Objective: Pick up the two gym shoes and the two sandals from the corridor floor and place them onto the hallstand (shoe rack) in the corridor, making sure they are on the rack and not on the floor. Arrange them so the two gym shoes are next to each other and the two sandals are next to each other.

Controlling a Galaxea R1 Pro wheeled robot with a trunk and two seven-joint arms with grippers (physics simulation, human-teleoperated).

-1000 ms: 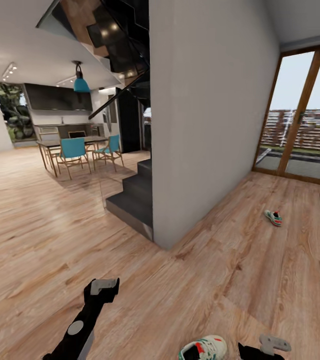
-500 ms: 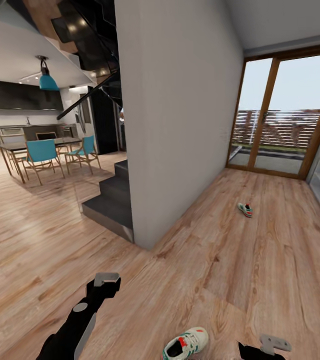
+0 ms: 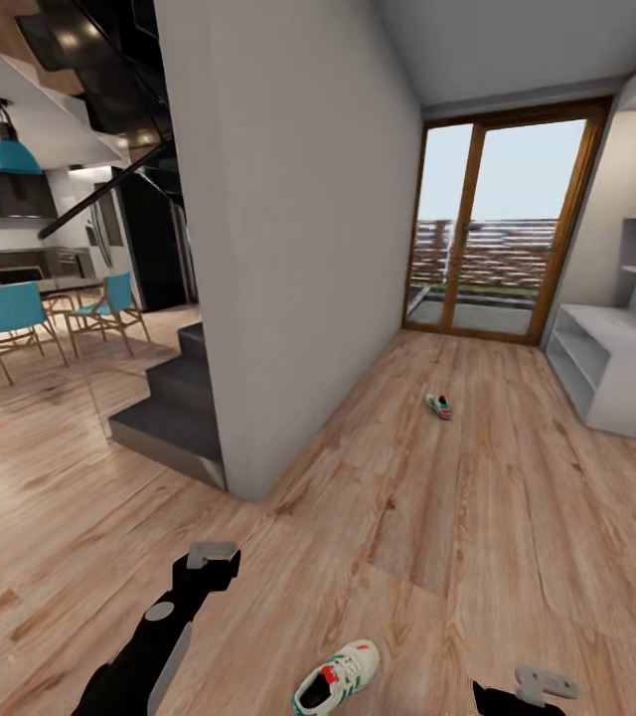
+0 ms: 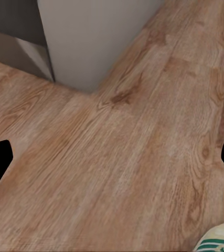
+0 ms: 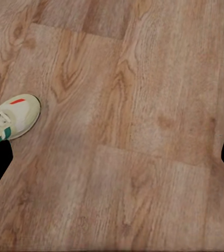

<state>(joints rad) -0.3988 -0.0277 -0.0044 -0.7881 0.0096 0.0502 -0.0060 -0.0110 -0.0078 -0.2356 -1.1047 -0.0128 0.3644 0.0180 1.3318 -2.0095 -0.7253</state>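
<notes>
Panning right since a second ago, the head camera now takes in the pale grey hallstand (image 3: 611, 373) against the right wall, near the glass doors (image 3: 497, 234); the whole scene has slid leftward in the picture, and the shoes themselves have not moved. One gym shoe (image 3: 336, 678) lies on the wood-plank corridor floor (image 3: 477, 517) close in front of the robot, between its two arms. The second gym shoe (image 3: 438, 405) lies farther down the corridor, well apart from the first. The left gripper (image 3: 211, 554) hovers over bare floor, fingers spread wide, holding nothing. The right gripper (image 3: 545, 686) at the lower edge is likewise spread open and empty. A grey wall corner (image 3: 258, 249) and dark stairs (image 3: 174, 403) stand at left.
</notes>
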